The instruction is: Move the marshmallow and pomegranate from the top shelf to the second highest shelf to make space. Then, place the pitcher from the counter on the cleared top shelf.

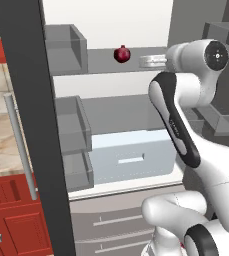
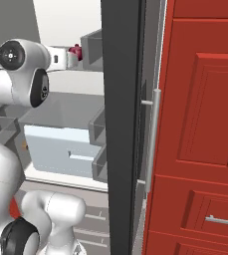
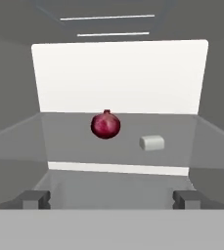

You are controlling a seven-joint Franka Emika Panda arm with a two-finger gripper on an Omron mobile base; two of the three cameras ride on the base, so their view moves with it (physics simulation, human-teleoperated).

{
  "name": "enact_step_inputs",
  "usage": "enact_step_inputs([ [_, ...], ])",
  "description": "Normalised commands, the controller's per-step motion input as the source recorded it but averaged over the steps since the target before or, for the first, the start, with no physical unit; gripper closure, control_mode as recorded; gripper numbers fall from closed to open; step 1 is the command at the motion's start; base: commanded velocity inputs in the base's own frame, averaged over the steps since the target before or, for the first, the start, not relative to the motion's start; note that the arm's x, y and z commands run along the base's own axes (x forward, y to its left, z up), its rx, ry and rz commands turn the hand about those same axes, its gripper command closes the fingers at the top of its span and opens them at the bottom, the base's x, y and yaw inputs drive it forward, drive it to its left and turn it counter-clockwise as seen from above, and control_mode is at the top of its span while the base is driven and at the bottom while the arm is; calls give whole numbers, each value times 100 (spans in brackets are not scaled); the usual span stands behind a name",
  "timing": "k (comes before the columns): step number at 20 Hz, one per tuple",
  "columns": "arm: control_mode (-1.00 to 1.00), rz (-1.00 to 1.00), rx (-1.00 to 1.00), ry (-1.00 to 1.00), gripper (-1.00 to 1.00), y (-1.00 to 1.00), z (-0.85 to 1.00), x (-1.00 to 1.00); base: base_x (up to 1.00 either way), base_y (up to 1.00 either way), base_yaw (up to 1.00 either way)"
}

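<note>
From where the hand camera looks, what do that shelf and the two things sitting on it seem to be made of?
The top shelf looks like thin translucent grey glass: the level below shows through it. The pomegranate looks like a real fruit, dark red with glossy skin and a crown nub. The marshmallow seems soft, matte and off-white, though it is too small to be sure.

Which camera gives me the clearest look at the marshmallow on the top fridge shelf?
The hand view: the marshmallow lies unobstructed on the top shelf, apart from the pomegranate. In the left and right base views I cannot make it out; the arm covers that part of the shelf.
</note>
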Motion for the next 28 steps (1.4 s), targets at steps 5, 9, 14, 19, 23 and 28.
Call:
enact_step_inputs([
  [5, -100, 0, -8, 13, -100, 32, 0, 46, 0, 0, 0],
  [9, -100, 0, -7, 15, -100, 28, 0, 44, 0, 0, 0],
  [14, -100, 0, -1, 6, -100, 8, 0, 36, 0, 0, 0],
  [19, -100, 0, 0, 0, -100, 0, -4, 31, 0, 0, 0],
  [23, -100, 0, 0, 0, -100, 0, -18, 27, 0, 0, 0],
  [28, -100, 0, 0, 0, -100, 0, -28, 27, 0, 0, 0],
])
